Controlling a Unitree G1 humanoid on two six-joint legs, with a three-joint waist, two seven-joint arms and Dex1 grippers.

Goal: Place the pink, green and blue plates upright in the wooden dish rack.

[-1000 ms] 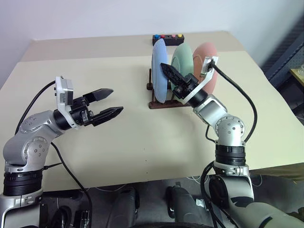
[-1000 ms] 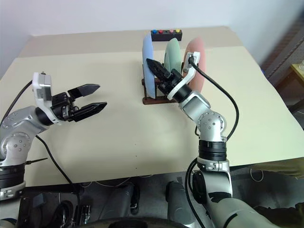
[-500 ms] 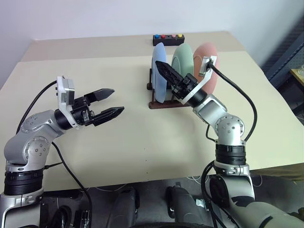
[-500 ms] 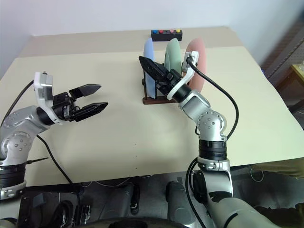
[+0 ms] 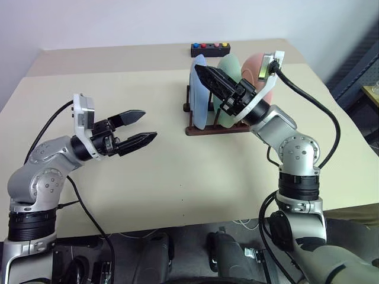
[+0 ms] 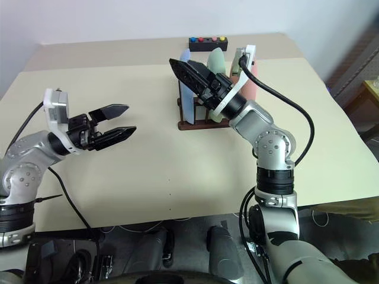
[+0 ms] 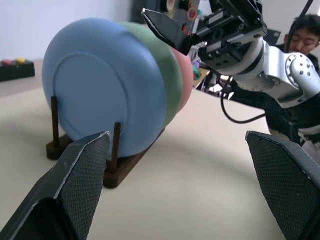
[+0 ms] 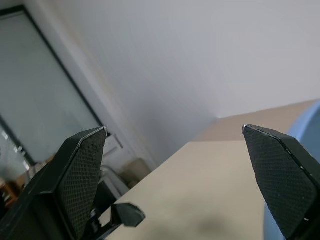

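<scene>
Now blue plate [image 7: 102, 97], green plate [image 5: 226, 66], pink plate [image 5: 254, 66] seen upright in wooden dish rack [image 5: 204, 129]. Right gripper [image 5: 214, 83] spread, empty, above rack; left gripper [image 5: 135, 126] spread, well apart. Placement judged complete; next: arm retraction w/o plate contact.

My worktop [image 5: 177, 177] is a plain cream surface, evenly lit. A pale, bare wall [image 5: 148, 23] stands behind its far edge. A dark-framed window [image 8: 35, 90] sits to one side. A person [image 7: 305, 37] sits beyond the worktop.
</scene>
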